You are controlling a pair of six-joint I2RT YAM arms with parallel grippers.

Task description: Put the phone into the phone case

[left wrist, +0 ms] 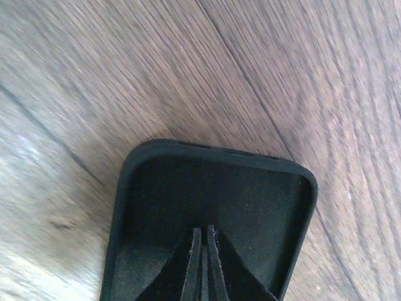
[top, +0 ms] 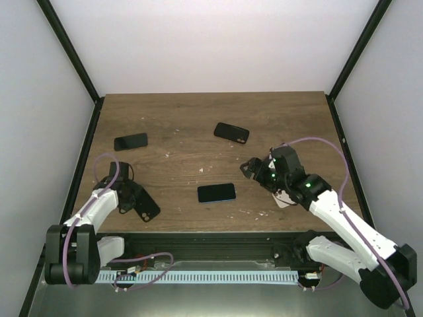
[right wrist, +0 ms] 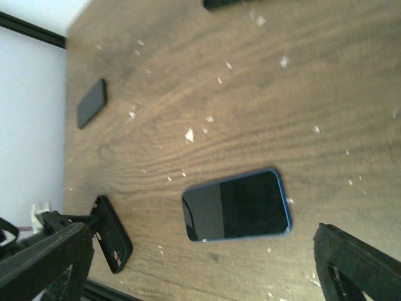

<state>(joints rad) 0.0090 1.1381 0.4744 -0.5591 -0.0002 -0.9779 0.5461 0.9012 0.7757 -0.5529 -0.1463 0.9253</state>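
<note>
The phone [top: 216,193] is blue-edged with a dark screen and lies face up near the table's front middle; the right wrist view shows the phone [right wrist: 237,205] too. The black phone case [top: 147,208] lies at the front left, hollow side up [left wrist: 250,200], its camera cutout at the near end [right wrist: 114,237]. My left gripper [top: 129,193] is shut at the case's end, its fingertips [left wrist: 203,235] pressed together over the case's inner floor. My right gripper [top: 250,168] hovers open to the right of the phone, its fingers wide apart [right wrist: 203,254] with nothing between them.
Another dark phone lies farther back at the left [top: 131,141], and another black phone case at centre right [top: 231,132]. A white object [top: 284,198] lies under the right arm. Black frame posts and white walls close in the table's sides.
</note>
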